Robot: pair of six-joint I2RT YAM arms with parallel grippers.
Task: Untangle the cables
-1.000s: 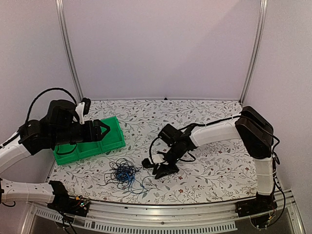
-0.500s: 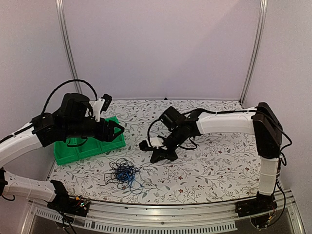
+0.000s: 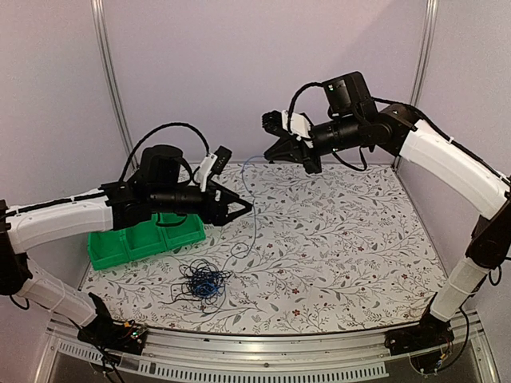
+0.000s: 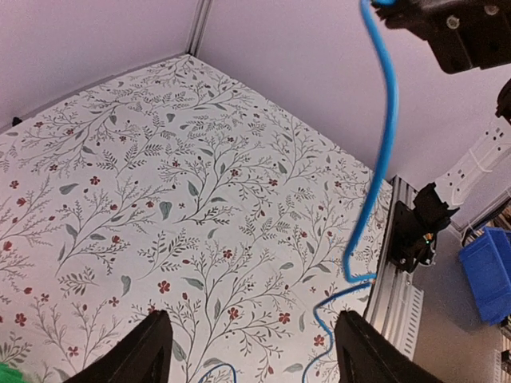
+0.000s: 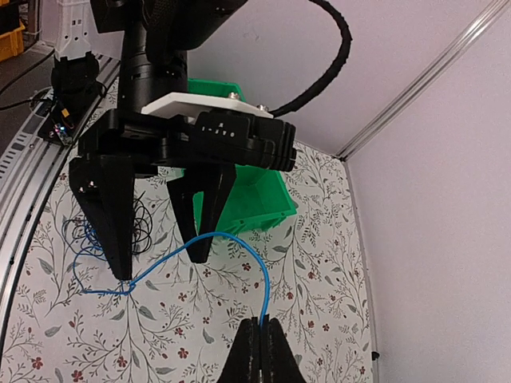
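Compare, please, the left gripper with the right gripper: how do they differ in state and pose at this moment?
The left gripper is open with nothing between its fingers; the right gripper is shut on the blue cable. The left gripper is raised, near the green bin; the right gripper sits a little higher, with the blue cable hanging from it down to the tangle. Both have black fingers.

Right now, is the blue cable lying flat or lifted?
Lifted: the right tool holds the cable high; it hangs down to the tangle.
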